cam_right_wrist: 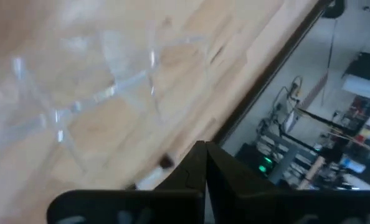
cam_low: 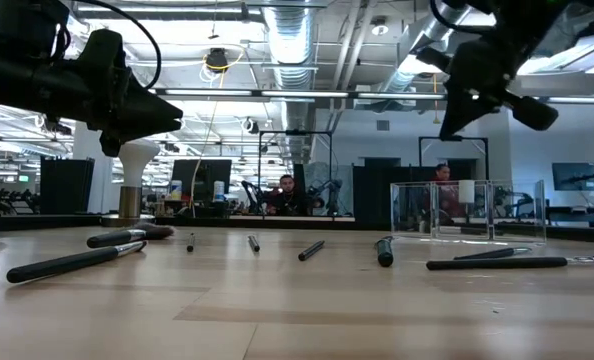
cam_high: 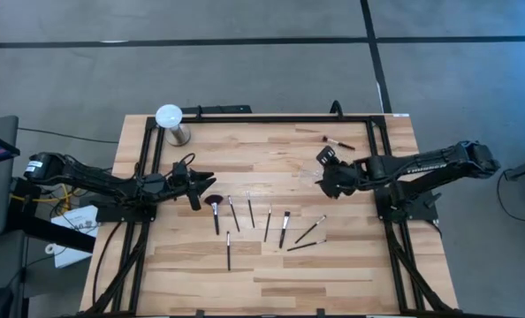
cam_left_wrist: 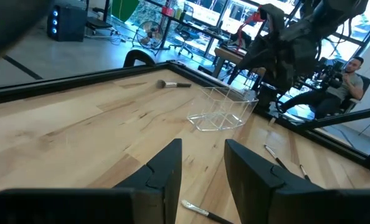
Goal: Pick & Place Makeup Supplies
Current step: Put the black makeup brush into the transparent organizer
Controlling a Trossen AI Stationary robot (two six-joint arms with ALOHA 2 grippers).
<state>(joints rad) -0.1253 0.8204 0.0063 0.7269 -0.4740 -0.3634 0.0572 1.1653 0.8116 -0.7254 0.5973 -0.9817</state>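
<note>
Left gripper [cam_high: 202, 187] hovers with jaws released above the fan brush [cam_high: 214, 208]; right gripper [cam_high: 326, 168], jaws clenched empty, hangs over the wooden surface [cam_high: 271, 265] beside the clear holder [cam_left_wrist: 222, 107].

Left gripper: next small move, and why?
Probably lower the left gripper onto the fan-head brush, then close. Its fingers are open and empty, it hovers above the table next to that brush, and all the brushes lie loose on the wood. The right gripper, shut and empty, is over the clear organizer.
</note>
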